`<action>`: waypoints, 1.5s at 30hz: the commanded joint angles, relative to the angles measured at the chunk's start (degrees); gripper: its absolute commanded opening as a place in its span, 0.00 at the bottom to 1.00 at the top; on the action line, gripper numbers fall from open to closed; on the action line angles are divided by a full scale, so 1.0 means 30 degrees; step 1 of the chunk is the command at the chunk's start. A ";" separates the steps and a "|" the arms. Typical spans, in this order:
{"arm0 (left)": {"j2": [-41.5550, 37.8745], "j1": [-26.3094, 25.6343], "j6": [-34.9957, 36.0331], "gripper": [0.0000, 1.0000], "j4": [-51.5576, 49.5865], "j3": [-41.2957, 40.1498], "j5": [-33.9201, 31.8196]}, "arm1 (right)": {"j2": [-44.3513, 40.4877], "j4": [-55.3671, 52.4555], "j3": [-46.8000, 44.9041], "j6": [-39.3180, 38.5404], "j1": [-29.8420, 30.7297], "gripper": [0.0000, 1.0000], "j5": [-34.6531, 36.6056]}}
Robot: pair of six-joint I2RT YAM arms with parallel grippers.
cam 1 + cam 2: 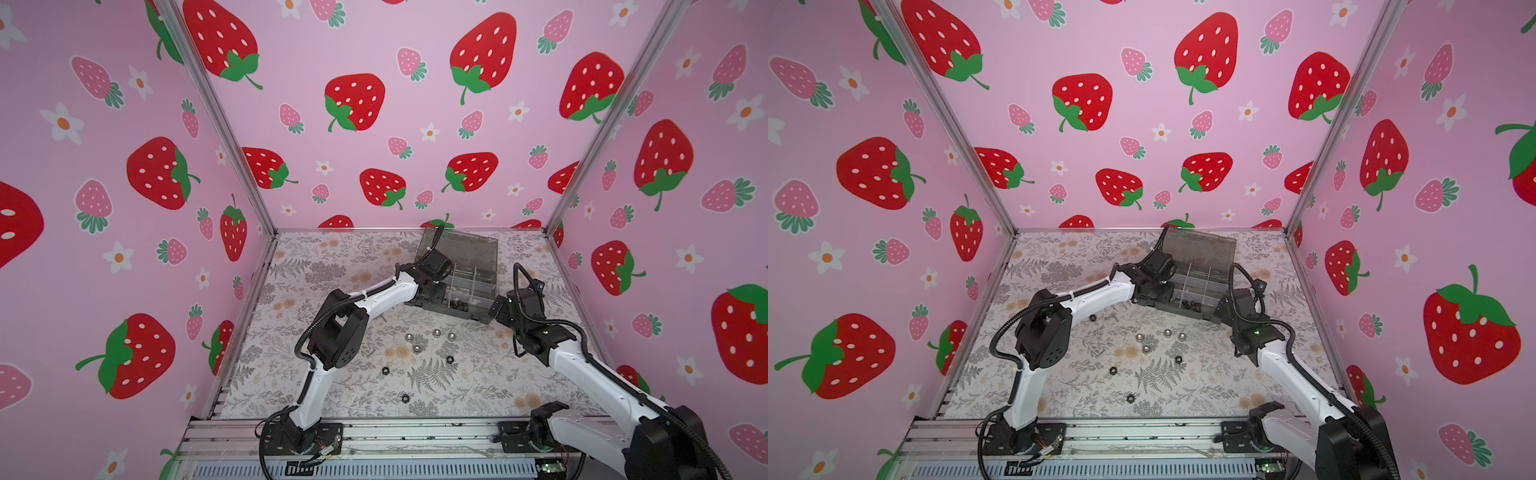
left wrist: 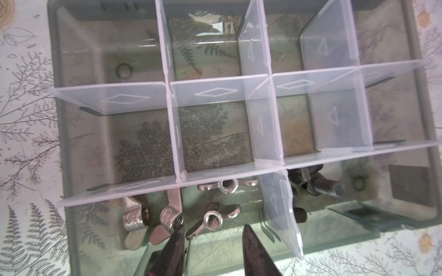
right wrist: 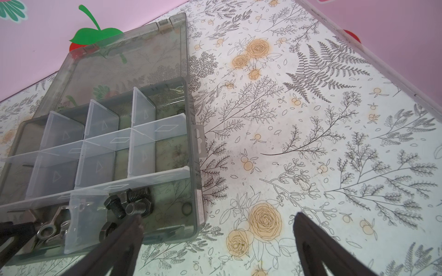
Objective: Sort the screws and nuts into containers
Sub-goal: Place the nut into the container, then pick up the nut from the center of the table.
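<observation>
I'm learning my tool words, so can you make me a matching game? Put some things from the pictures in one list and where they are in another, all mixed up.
Things
1. wing nuts
2. black bolts
3. silver cap nuts
4. organiser box lid

Places or states
A. loose on the table
B. raised open
C. in the compartment under the left gripper
D. in the compartment nearest the right gripper

Pairs: 1-C, 2-D, 3-A, 4-B

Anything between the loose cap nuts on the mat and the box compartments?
Nothing blocks the openings: the lid stands tilted back, open. The cap nuts face only the box's front wall. The left gripper hangs over the compartment holding wing nuts.
</observation>
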 commanded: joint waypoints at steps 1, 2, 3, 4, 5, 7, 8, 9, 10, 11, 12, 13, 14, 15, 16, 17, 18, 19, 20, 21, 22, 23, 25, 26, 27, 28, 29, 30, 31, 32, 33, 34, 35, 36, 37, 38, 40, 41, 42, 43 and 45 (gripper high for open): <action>-0.1839 -0.0015 -0.0413 0.45 0.0606 -0.0890 0.0157 | -0.0474 -0.0181 -0.0235 -0.0206 0.0205 1.00 -0.0085; -0.2330 -0.0025 -0.0594 0.47 0.0842 -0.1334 0.0129 | -0.0480 -0.0291 -0.0251 -0.0220 0.0369 1.00 -0.0085; -0.2729 -0.0015 -0.0748 0.48 0.1017 -0.1738 0.0064 | -0.0424 -0.0386 -0.0227 -0.0232 0.0530 1.00 -0.0056; -0.3286 0.0001 -0.0929 0.51 0.1205 -0.2229 -0.0045 | -0.0368 -0.0538 -0.0185 -0.0182 0.0752 1.00 0.0022; -0.3832 -0.0014 -0.1104 0.54 0.1394 -0.2771 -0.0175 | -0.0296 -0.0716 -0.0157 -0.0083 0.1002 1.00 0.0119; -0.4930 -0.0004 -0.1460 0.59 0.1755 -0.3910 -0.0547 | -0.0103 -0.1023 -0.0077 0.0165 0.1517 1.00 0.0284; -0.5555 0.0011 -0.1688 0.63 0.1936 -0.4555 -0.0772 | 0.0017 -0.1126 -0.0007 0.0281 0.1847 1.00 0.0361; -0.6048 0.0012 -0.1882 0.67 0.2083 -0.5156 -0.1003 | 0.0136 -0.1189 -0.0007 0.0411 0.2172 1.00 0.0435; -0.6659 0.0030 -0.2124 0.73 0.2274 -0.5861 -0.1259 | 0.0301 -0.1221 0.0035 0.0550 0.2558 1.00 0.0490; -0.7249 0.0042 -0.2360 0.80 0.2419 -0.6518 -0.1486 | 0.0525 -0.1211 0.0119 0.0704 0.2993 1.00 0.0542; -0.7745 0.0059 -0.2525 0.87 0.2502 -0.7103 -0.1651 | 0.0763 -0.1228 0.0177 0.0875 0.3383 1.00 0.0603; -0.8339 0.0059 -0.2772 0.95 0.2579 -0.7704 -0.1901 | 0.1110 -0.1259 0.0316 0.1043 0.3870 1.00 0.0649; -0.8944 0.0045 -0.2992 0.99 0.2693 -0.8417 -0.2173 | 0.1499 -0.1270 0.0479 0.1185 0.4351 1.00 0.0677; -0.9452 0.0080 -0.3190 0.99 0.2805 -0.9027 -0.2401 | 0.1891 -0.1270 0.0626 0.1329 0.4752 1.00 0.0713; -1.0057 0.0132 -0.3476 0.99 0.2884 -0.9697 -0.2706 | 0.2387 -0.1242 0.0831 0.1468 0.5199 1.00 0.0667; -1.0667 0.0153 -0.3766 0.99 0.2968 -1.0356 -0.3064 | 0.2942 -0.1219 0.1098 0.1528 0.5595 0.99 0.0564; -1.1234 0.0218 -0.4030 0.99 0.3123 -1.1008 -0.3390 | 0.3424 -0.1120 0.1294 0.1571 0.5936 0.97 0.0444; -1.1866 0.0249 -0.4326 0.99 0.3353 -1.1821 -0.3781 | 0.4077 -0.0957 0.1521 0.1559 0.6327 0.96 0.0291; -1.2509 0.0308 -0.4675 0.99 0.3580 -1.2626 -0.4119 | 0.4688 -0.0732 0.1764 0.1531 0.6673 0.94 0.0098; -1.2989 0.0407 -0.5011 0.99 0.3781 -1.3386 -0.4393 | 0.5257 -0.0623 0.2037 0.1521 0.6927 0.92 -0.0018; -1.3568 0.0504 -0.5413 0.99 0.3988 -1.4214 -0.4629 | 0.5946 -0.0555 0.2383 0.1495 0.7189 0.90 -0.0149; -1.4108 0.0655 -0.5850 0.99 0.4056 -1.4953 -0.4889 | 0.6588 -0.0552 0.2755 0.1410 0.7488 0.88 -0.0246; -1.5121 0.0925 -0.6616 0.99 0.4111 -1.6370 -0.5400 | 0.7750 -0.0537 0.3508 0.1138 0.7984 0.86 -0.0321; -1.5686 0.1073 -0.7005 0.99 0.4148 -1.7044 -0.5675 | 0.8283 -0.0588 0.3906 0.1019 0.8252 0.85 -0.0320; -1.6153 0.1195 -0.7406 0.99 0.4153 -1.7655 -0.5895 | 0.8752 -0.0607 0.4209 0.0940 0.8411 0.83 -0.0363; -1.6685 0.1393 -0.7864 0.99 0.4170 -1.8277 -0.6014 | 0.9215 -0.0613 0.4502 0.0829 0.8559 0.82 -0.0486; -1.7211 0.1634 -0.8241 0.99 0.4246 -1.8842 -0.6023 | 0.9544 -0.0656 0.4749 0.0763 0.8666 0.81 -0.0604; -1.7625 0.1860 -0.8522 0.99 0.4337 -1.9330 -0.5958 | 0.9894 -0.0679 0.4950 0.0698 0.8700 0.79 -0.0742; -1.8142 0.2073 -0.8852 0.99 0.4446 -1.9846 -0.5909 | 1.0225 -0.0746 0.5136 0.0681 0.8688 0.78 -0.0893; -1.8617 0.2316 -0.9104 1.00 0.4577 -2.0313 -0.5871 | 1.0479 -0.0824 0.5298 0.0670 0.8729 0.77 -0.1003; -1.9031 0.2516 -0.9361 1.00 0.4678 -2.0690 -0.5834 | 1.0627 -0.0882 0.5389 0.0651 0.8734 0.76 -0.1071; -1.9452 0.2760 -0.9622 1.00 0.4784 -2.1061 -0.5800 | 1.0792 -0.0969 0.5452 0.0662 0.8742 0.76 -0.1125; -1.9868 0.3010 -0.9833 1.00 0.4849 -2.1393 -0.5754 | 1.0881 -0.1089 0.5507 0.0689 0.8752 0.76 -0.1154; -2.0173 0.3244 -0.9936 1.00 0.4901 -2.1652 -0.5736 | 1.0957 -0.1195 0.5540 0.0771 0.8753 0.75 -0.1189; -2.0501 0.3487 -1.0039 1.00 0.4931 -2.1896 -0.5694 | 1.0995 -0.1332 0.5566 0.0830 0.8759 0.74 -0.1155; -2.0781 0.3699 -1.0126 1.00 0.4935 -2.2100 -0.5645 | 1.1030 -0.1540 0.5588 0.0885 0.8747 0.74 -0.1159; -2.1204 0.4095 -1.0233 1.00 0.4884 -2.2405 -0.5627 | 1.1155 -0.1857 0.5628 0.0950 0.8768 0.73 -0.1114; -2.1390 0.4276 -1.0267 1.00 0.4851 -2.2527 -0.5640 | 1.1222 -0.2061 0.5658 0.0965 0.8741 0.73 -0.1070; -2.1516 0.4421 -1.0297 1.00 0.4824 -2.2617 -0.5585 | 1.1316 -0.2210 0.5671 0.1008 0.8738 0.72 -0.1074; -2.1642 0.4586 -1.0314 1.00 0.4766 -2.2682 -0.5609 | 1.1383 -0.2294 0.5719 0.1090 0.8728 0.71 -0.1001; -2.1803 0.4734 -1.0353 1.00 0.4705 -2.2798 -0.5585 | 1.1525 -0.2784 0.5720 0.1182 0.8736 0.70 -0.0856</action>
